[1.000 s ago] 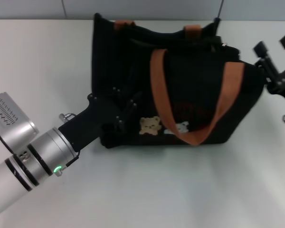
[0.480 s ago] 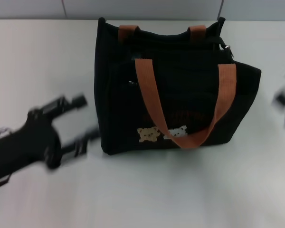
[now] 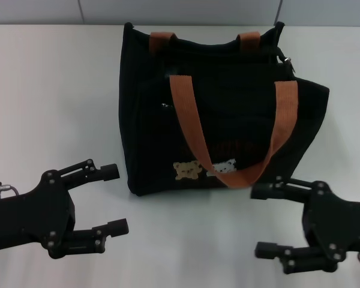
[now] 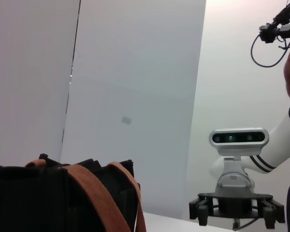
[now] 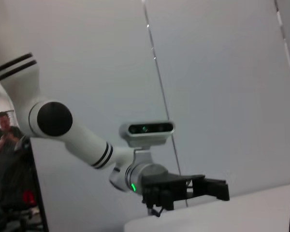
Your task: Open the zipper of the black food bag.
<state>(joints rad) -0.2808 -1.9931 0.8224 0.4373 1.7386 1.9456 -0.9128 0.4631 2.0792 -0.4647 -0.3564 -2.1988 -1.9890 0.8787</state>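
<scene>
Keeping both my claws low and off the bag: left gripper point(image 3: 111, 200) at lower left of frame, right gripper point(image 3: 265, 220) at lower right, both with fingers spread wide, holding nothing. I judge they sit one on each side of the bag so either can go in, w/ the top in clear view. The black food bag point(image 3: 150, 138) stands upright at upper centre, orange-brown straps point(image 3: 183, 107) over its front. The zipper point(image 3: 285, 61) pull shows small and silver at the bag's upper right corner; whether the zip is closed I cannot tell.

Black food bag point(image 3: 228, 126), orange-brown straps point(image 3: 189, 117), tan and white bear patches point(image 3: 187, 170), white table point(image 3: 54, 90)
</scene>
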